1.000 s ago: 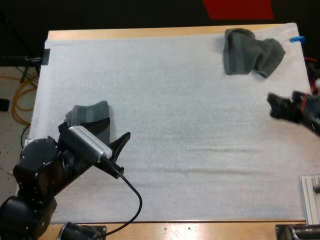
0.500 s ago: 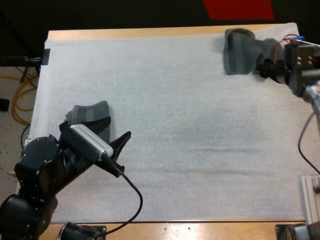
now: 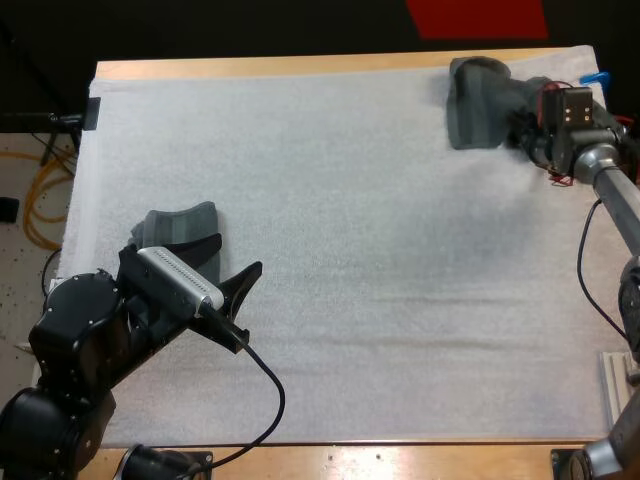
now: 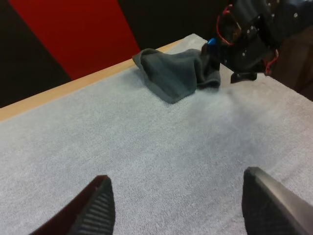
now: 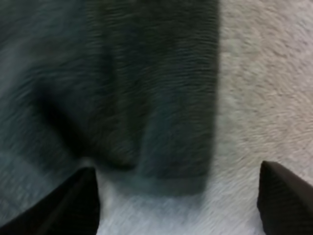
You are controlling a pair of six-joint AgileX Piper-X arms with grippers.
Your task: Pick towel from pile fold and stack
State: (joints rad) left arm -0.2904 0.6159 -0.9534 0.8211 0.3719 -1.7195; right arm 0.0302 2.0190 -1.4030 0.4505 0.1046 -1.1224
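The right pincer (image 5: 177, 169) hangs wide open and empty at the edge of the crumpled towel (image 5: 122, 83). Its two black fingers stand well apart, with a flat flap of the dark grey-green cloth lying between and just beyond them. Seen from above, the tips of this pincer merge with the dark cloth and are hard to pick out, and the arm covers the towel's right side. The towel sits in the far right corner of the white mat (image 3: 380, 250), close to the far wooden edge of the tabletop (image 3: 300, 67).

At the near left of the mat, the left pincer (image 3: 228, 262) is just as widely parted and holds nothing, with bare mat under it. Beside it lies a second towel (image 3: 180, 222) of the same colour. The arm hides its near part, so how neatly it is folded cannot be told. The two towels lie well apart.
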